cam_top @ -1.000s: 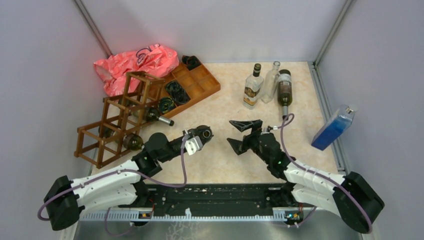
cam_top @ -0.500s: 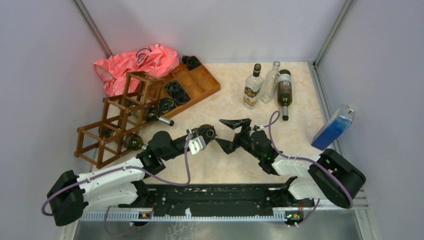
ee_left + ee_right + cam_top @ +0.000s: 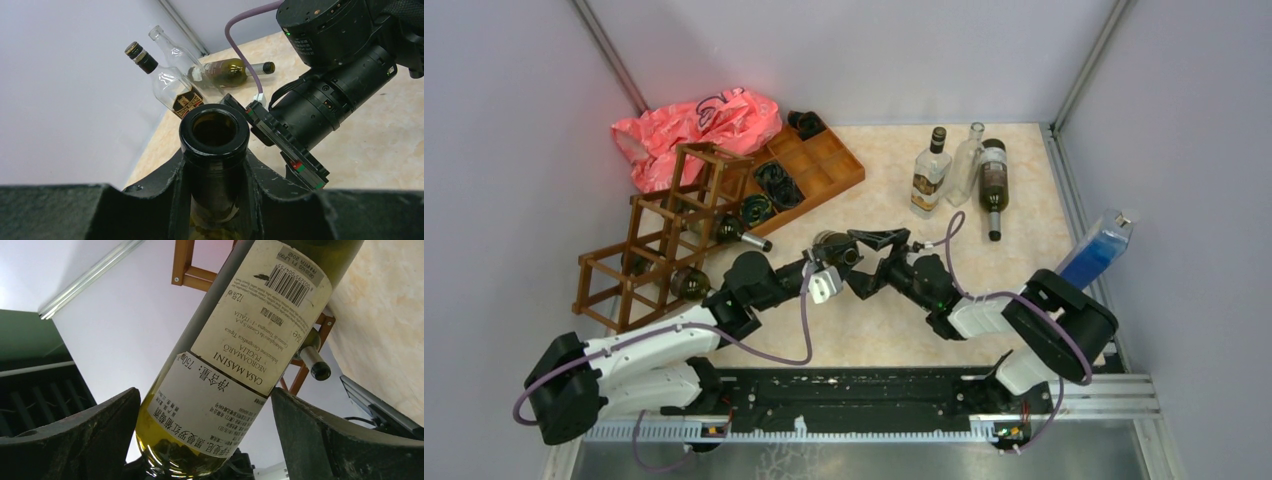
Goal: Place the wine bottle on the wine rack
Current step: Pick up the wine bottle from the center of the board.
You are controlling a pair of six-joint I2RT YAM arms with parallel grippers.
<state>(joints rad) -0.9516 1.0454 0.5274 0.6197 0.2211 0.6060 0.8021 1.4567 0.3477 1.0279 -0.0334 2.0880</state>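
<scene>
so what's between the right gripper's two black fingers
The olive-green glass wine bottle with white labels: its base lies between the fingers of the open right gripper in the right wrist view. The left gripper is shut on its neck.

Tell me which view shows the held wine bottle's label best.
Right wrist: the wine bottle fills the frame, label readable. Left wrist shows only its mouth and neck, clamped in the left gripper. Top external gives just a dark glimpse.

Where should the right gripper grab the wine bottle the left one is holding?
On the labelled lower body of the wine bottle, coming side-on. The left gripper is shut on the neck, and the straight-sided body sits between the open fingers of the right gripper.
</scene>
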